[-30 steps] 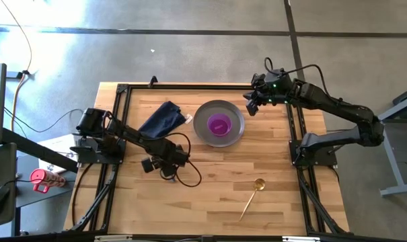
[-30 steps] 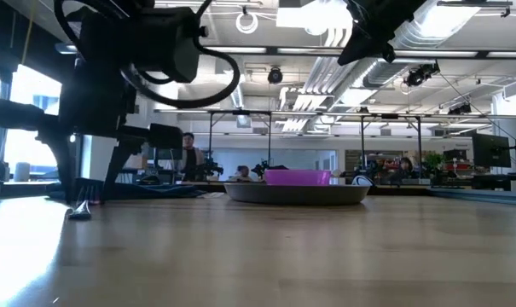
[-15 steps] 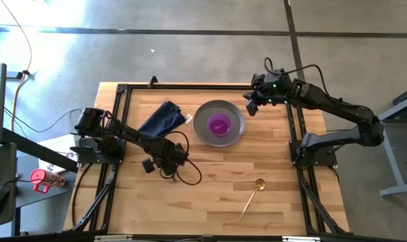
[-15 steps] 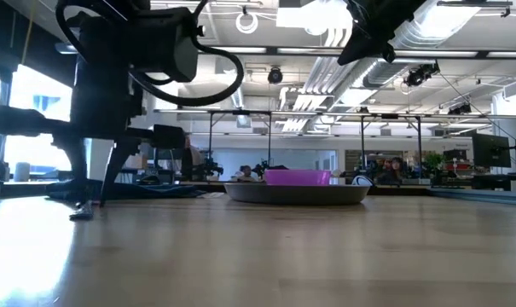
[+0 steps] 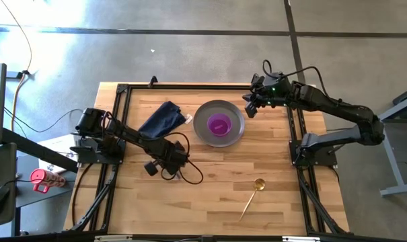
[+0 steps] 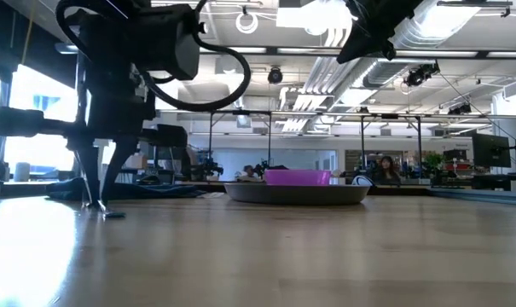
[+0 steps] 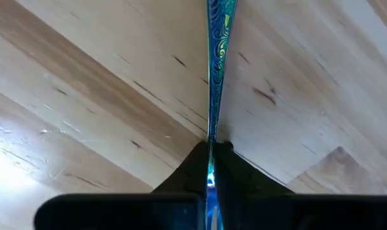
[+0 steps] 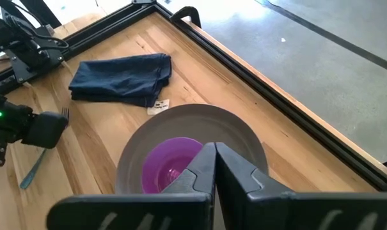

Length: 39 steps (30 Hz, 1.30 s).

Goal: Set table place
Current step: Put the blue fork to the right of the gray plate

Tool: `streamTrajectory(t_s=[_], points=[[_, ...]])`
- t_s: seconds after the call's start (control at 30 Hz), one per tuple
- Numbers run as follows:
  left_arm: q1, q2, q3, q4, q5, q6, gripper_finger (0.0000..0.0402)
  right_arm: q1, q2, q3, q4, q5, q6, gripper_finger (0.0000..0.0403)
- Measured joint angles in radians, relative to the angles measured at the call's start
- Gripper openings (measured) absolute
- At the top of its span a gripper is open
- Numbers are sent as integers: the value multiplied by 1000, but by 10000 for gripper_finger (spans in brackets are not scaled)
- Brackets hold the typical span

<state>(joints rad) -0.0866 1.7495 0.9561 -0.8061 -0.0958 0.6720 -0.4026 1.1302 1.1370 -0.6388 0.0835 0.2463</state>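
Table (image 5: 210,175): light wood planks inside a black frame; carries everything below.
Right arm (image 5: 331,104): reaches in from the right side, raised over the far right part of the table.
Left arm (image 5: 126,134): stretches from the left edge toward mid-table, wrist low to the wood.
Napkin (image 5: 161,119): dark navy, rumpled, flat on the far left part of the table, just beside the plate; a small white tag shows at its edge nearest the plate.
Plate (image 5: 204,114): round, grey metal, far centre, between napkin and right gripper.
Bowl (image 5: 219,125): magenta, upright, sitting in the plate.
Spoon (image 5: 251,197): gold, slim, lying alone on the near right part of the table, well apart from the plate.
Fork (image 7: 214,76): teal patterned handle, pinched at the neck by the left gripper; free end slants down to the wood and touches it, seen in the low view (image 6: 104,209).
Left gripper (image 5: 171,168): near side of the napkin, left of centre; fingers clamped tight on the fork's neck.
Right gripper (image 5: 249,106): hovers off the table just beside the plate's right rim; fingers pressed together, nothing between them.
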Motion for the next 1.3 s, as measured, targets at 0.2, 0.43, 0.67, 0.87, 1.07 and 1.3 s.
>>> streamTrajectory(t_s=[0.2, 0.43, 0.67, 0.87, 1.07, 1.3], points=[[1, 3, 66, -17, -1, 1, 1, 0, 0, 0, 0, 2, 0, 0], [1, 2, 143, -36, 0, 1, 1, 0, 0, 0, 0, 2, 0, 0], [1, 1, 158, -47, -6, 0, 0, 0, 1, 0, -21, -63, 21, 0], [1, 1, 158, -101, -83, 0, 0, 50, 3, -55, 0, -279, 92, 0], [1, 1, 203, -139, -102, 0, 0, 140, 4, -249, 251, -416, 233, 0], [1, -1, 360, -219, -173, 31, 0, 186, 5, -486, 715, -566, 474, 0]])
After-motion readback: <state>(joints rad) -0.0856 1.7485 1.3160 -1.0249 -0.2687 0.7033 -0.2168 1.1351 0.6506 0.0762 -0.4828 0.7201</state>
